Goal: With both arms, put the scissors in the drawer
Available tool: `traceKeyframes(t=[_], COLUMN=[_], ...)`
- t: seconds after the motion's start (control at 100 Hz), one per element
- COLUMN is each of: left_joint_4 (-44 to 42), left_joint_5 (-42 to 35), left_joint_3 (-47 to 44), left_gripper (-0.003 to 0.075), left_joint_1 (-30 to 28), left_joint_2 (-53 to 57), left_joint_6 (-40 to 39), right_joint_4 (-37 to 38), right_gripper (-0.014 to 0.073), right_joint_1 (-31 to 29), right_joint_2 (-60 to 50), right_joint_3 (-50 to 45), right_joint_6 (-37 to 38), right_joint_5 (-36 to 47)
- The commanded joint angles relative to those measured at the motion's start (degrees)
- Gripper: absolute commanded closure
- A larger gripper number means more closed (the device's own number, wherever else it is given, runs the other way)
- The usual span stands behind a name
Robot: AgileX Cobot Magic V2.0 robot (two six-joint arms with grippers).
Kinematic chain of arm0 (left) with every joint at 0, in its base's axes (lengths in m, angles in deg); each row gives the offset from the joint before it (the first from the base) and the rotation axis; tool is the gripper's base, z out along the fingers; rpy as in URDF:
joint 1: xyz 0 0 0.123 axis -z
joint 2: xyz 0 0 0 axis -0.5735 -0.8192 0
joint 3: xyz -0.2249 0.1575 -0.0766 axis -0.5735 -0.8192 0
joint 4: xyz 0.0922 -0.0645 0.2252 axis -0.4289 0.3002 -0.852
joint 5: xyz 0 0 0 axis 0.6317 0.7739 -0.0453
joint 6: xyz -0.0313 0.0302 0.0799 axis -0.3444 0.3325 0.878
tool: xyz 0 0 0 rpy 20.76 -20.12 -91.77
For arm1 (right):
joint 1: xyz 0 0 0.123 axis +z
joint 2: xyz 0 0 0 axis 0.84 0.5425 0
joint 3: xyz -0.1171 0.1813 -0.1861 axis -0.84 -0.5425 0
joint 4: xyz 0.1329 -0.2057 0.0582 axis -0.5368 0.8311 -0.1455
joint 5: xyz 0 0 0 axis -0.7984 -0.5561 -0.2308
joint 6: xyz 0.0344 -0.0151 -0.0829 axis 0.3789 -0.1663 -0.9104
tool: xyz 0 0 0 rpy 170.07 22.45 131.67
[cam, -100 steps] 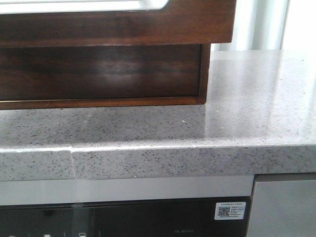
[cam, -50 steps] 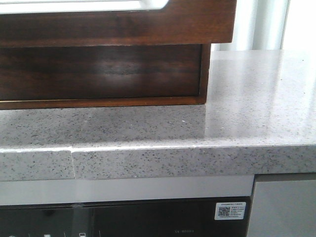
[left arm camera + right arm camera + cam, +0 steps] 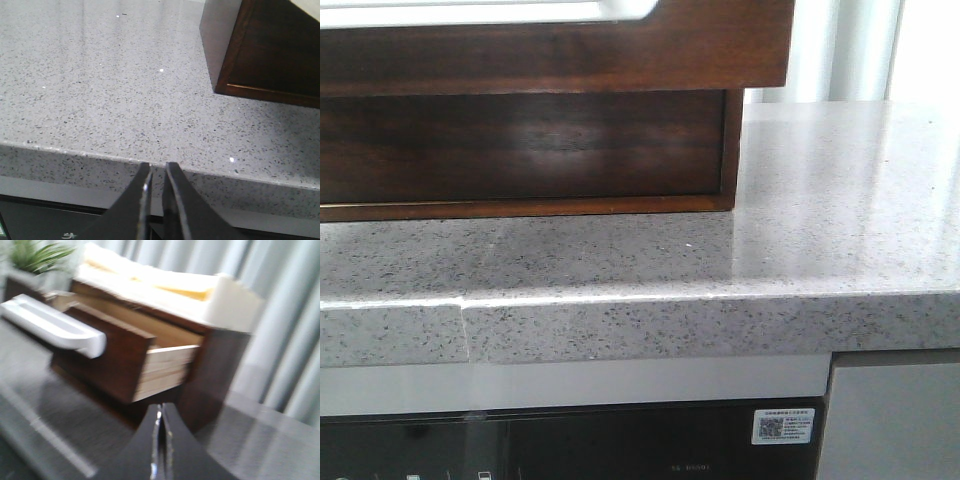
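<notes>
The scissors are not in any view. The dark brown drawer point(image 3: 570, 50) is pulled out at the top of the front view, with a white strip at its upper edge. In the blurred right wrist view the drawer point(image 3: 107, 365) stands open, with a white handle point(image 3: 55, 327) and a pale wooden side. My right gripper point(image 3: 160, 407) is shut and empty, a short way in front of the drawer's corner. My left gripper point(image 3: 158, 167) is closed to a narrow slit and empty, at the front edge of the speckled grey countertop point(image 3: 110, 90). Neither arm shows in the front view.
The brown cabinet body point(image 3: 520, 150) stands on the countertop point(image 3: 820, 200) under the drawer; its corner shows in the left wrist view point(image 3: 275, 55). A black appliance panel point(image 3: 620, 445) sits below the counter. A plant point(image 3: 35, 255) and pale curtains point(image 3: 280, 315) are behind the cabinet.
The whole front view has shifted a few pixels to the left. Nothing else differs.
</notes>
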Motion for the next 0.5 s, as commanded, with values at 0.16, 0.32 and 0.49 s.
traceKeyframes(t=[0.16,0.32,0.49], left_joint_4=[0.5,0.5,0.5], left_joint_5=[-2.3,-2.3,-2.3], left_joint_3=[-1.0,-1.0,-0.9], left_gripper=[0.0717,0.0717,0.0717], left_joint_1=[0.1,0.1,0.1], left_joint_2=[1.9,1.9,1.9], left_joint_6=[0.2,0.2,0.2], right_joint_4=[20.4,20.4,20.0], right_gripper=[0.069,0.069,0.069], right_joint_1=[-17.0,-28.5,-35.5], right_joint_2=[-1.1,-1.1,-1.1], right_joint_3=[-4.3,-8.2,-10.7], right_joint_6=[33.0,35.2,35.4], right_joint_5=[14.7,13.3,6.6])
